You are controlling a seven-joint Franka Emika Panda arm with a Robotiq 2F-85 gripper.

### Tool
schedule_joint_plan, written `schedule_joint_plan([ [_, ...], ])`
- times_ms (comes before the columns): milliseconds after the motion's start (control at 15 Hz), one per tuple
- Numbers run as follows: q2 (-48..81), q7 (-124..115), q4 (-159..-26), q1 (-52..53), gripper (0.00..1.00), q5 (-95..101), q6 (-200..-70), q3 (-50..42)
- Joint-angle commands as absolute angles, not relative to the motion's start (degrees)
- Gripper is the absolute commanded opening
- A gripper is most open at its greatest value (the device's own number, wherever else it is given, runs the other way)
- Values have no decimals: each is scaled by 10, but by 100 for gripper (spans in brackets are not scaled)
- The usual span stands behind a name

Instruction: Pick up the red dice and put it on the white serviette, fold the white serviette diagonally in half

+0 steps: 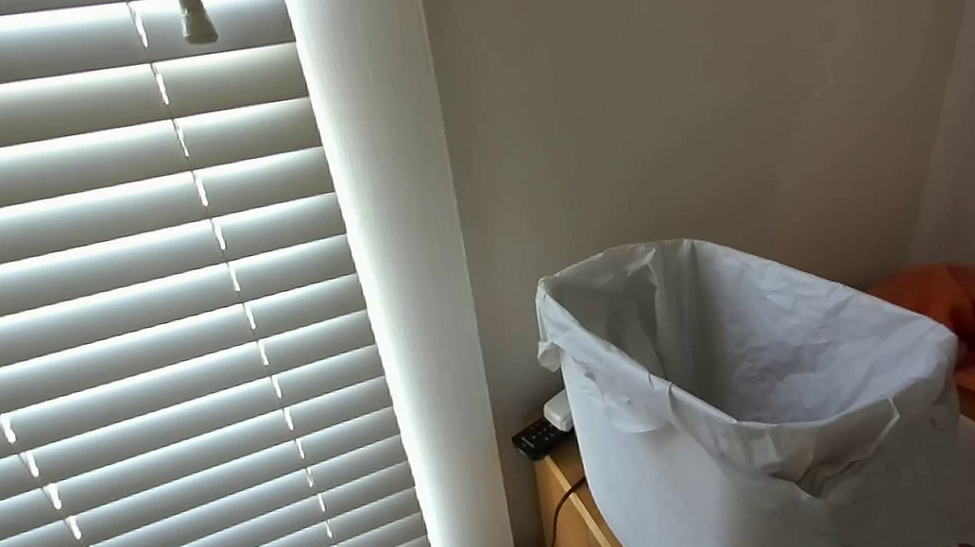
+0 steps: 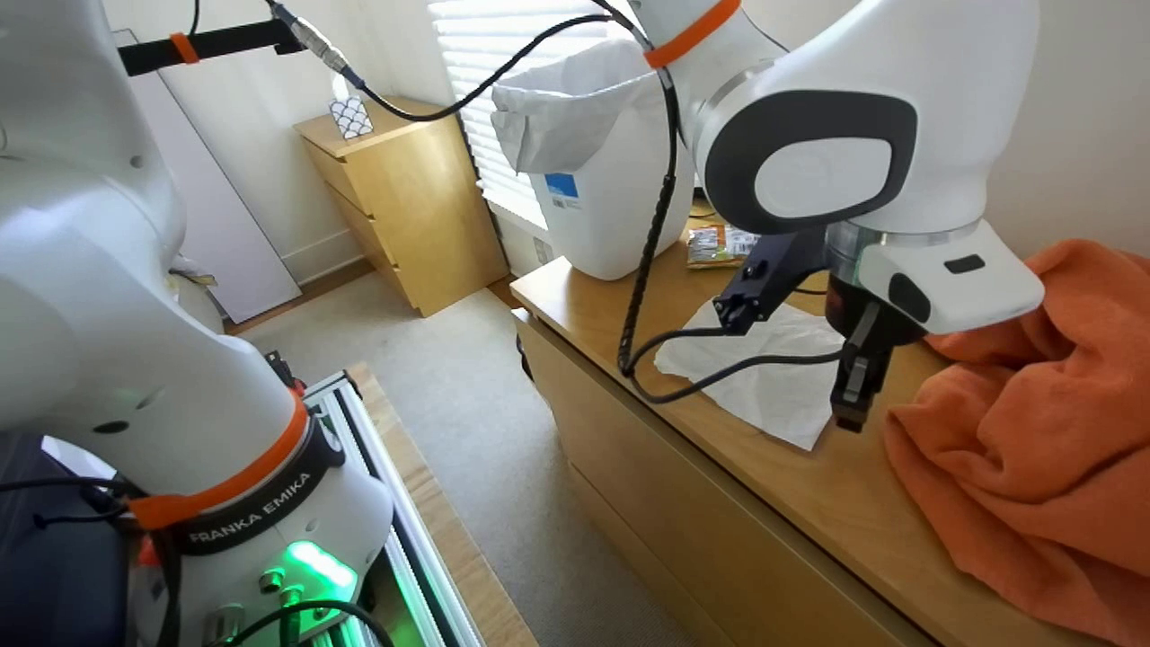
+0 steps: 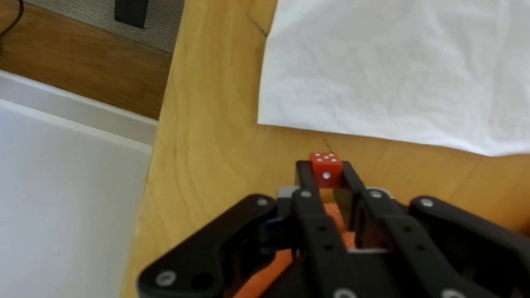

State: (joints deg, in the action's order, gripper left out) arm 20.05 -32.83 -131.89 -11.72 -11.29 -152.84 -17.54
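Note:
The red dice is held between the fingertips of my gripper in the wrist view, with white pips showing on two faces. My gripper is shut on it, and wooden surface shows beyond the tips. The white serviette lies unfolded and slightly creased on the wood, just beyond the fingertips in the wrist view. In an exterior view the serviette lies on the dresser, partly hidden by the arm and cable. There the gripper points down beside the serviette's near corner, above the surface. The dice cannot be made out in the exterior views.
An orange cloth lies beside the gripper on the wooden dresser. A white lined bin and a small packet stand behind the serviette. The bin also shows in an exterior view, near a remote. The dresser's edge borders an open drop.

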Motion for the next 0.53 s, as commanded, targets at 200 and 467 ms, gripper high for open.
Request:
schedule_joint_plan([
  [200,140,-278,-1338,-90,4,-102,-1506,-152],
  [467,150,-256,-1336,-77,4,-100,-1484,-123],
])
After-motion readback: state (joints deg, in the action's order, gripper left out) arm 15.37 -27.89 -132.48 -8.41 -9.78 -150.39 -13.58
